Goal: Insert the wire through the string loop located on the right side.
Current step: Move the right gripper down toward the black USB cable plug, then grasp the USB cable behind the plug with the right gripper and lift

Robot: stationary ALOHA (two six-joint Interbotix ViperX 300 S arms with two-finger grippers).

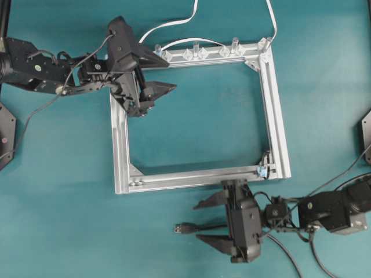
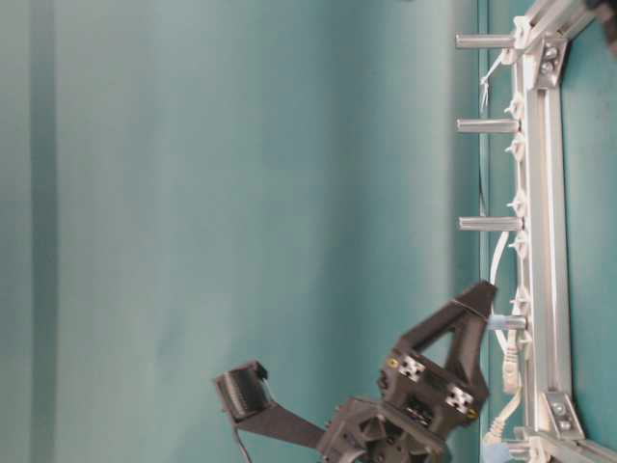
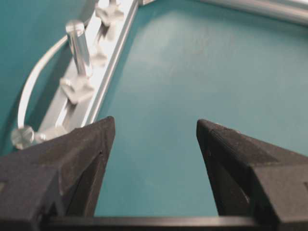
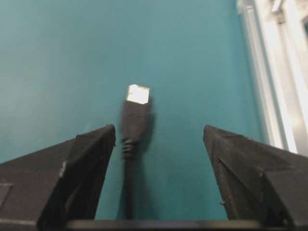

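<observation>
A: Wire first. Where is it against the silver frame?
B: The wire [image 1: 200, 227] lies flat on the teal worktop [image 1: 191, 127], outside the silver frame [image 1: 278, 116], below its bottom rail in the overhead view. Plug end points left, away from the right arm.
A: And against the pincer?
B: The right pincer [image 1: 206, 222] straddles it. In the right wrist view the plug [image 4: 136, 113] sits between the two fingers, nearer the left one [image 4: 82, 168], with a gap on both sides. Not gripped, not touched as far as I can tell.
A: Opening?
B: Spread wide, nothing held.
A: The other pincer?
B: The left pincer [image 1: 159, 74] hangs over the frame's upper left corner, also spread wide, empty. Only bare worktop between its fingers in its wrist view.
A: The loop?
B: The string loop [image 1: 261, 171] is at the frame's lower right corner, a tiny dark thread with a pale-blue bit at its base. Just above the right arm, apart from the wire.
A: Materials?
B: Wire is thin, black, rubbery, with a ribbed collar; plug is rectangular with a shiny metal tip. Frame is grooved aluminium with corner brackets. Clear plastic clips [image 1: 189, 54] sit along its top rail, and a white cable [image 1: 174, 26] loops behind them. Pincer fingers are matte black and wedge-shaped.
</observation>
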